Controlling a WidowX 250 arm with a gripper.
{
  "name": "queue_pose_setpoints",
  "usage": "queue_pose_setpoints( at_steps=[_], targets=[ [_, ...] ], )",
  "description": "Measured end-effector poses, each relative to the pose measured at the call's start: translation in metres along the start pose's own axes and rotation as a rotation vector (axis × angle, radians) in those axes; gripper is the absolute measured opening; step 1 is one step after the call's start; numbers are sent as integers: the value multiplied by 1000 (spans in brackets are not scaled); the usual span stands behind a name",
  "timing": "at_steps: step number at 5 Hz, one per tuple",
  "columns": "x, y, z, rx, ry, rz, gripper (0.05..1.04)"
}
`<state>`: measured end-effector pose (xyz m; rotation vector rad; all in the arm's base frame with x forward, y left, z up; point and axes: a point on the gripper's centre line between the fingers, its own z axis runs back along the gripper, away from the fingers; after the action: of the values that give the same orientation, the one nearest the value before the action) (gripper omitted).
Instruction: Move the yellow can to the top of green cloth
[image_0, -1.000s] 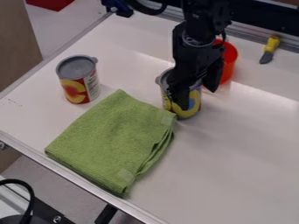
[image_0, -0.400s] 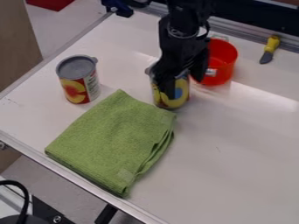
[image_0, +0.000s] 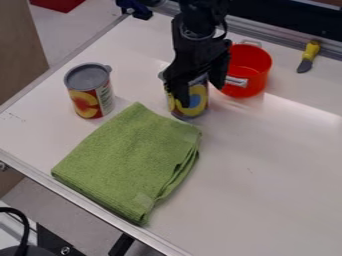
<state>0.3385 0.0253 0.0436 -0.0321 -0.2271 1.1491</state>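
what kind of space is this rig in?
Looks like a robotics lab or workshop, probably: a metal-edged white worktop with a black arm's gripper at a can, and a black cable at the lower left.

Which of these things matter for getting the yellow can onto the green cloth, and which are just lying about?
For the job:
yellow can, held by the claw
green cloth

Just lying about:
peach-pictured can
red pot
yellow-handled tool

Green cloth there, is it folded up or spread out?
Folded: the cloth lies as a compact, thick pad, with stacked layers showing along one side.
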Motion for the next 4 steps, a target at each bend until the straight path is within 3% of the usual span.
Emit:
queue_pose_setpoints(
  at_steps=[4],
  targets=[
    [54, -3, -14, 21, -23, -30, 999]
  ],
)
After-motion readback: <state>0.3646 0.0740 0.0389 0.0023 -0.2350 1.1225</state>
